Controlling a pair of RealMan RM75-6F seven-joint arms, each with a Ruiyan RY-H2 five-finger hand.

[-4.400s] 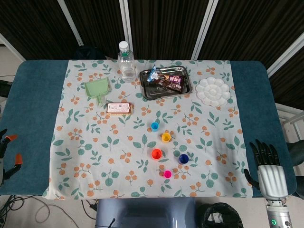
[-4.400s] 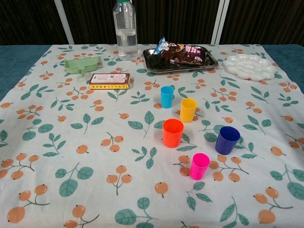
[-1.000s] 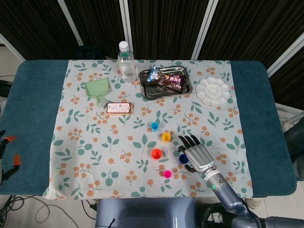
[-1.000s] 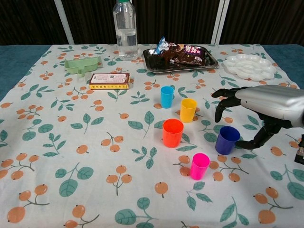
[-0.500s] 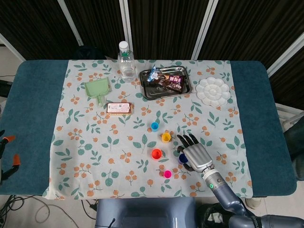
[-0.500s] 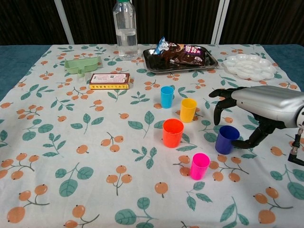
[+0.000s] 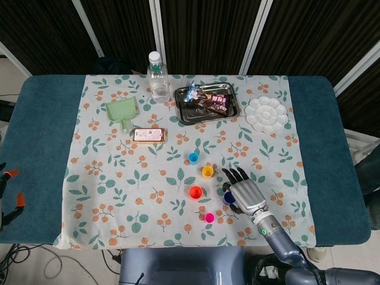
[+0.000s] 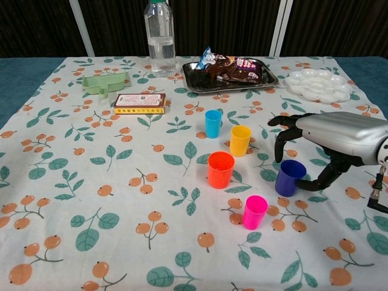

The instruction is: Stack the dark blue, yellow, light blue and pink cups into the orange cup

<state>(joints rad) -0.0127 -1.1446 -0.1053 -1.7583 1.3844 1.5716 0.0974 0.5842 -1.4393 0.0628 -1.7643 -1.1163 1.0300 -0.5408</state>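
Since half a second ago the right hand (image 8: 330,142) has barely shifted, hovering at the dark blue cup (image 8: 290,177); fingers (image 8: 285,130) arch over its far side, thumb reaches near its right wall, not yet clasping it — released, holding nothing. That cup stands right of the orange cup (image 8: 220,169), with the pink cup (image 8: 254,211) nearer, the yellow cup (image 8: 240,140) and light blue cup (image 8: 213,123) farther. Left hand (image 7: 9,196) hovers over the table's left edge; its state I cannot tell.

In the head view our right robot hand (image 7: 245,193) covers most of the dark blue cup (image 7: 227,197). Our left robot hand shows only in the head view. The chest view crops the bottle (image 8: 160,39) at top.
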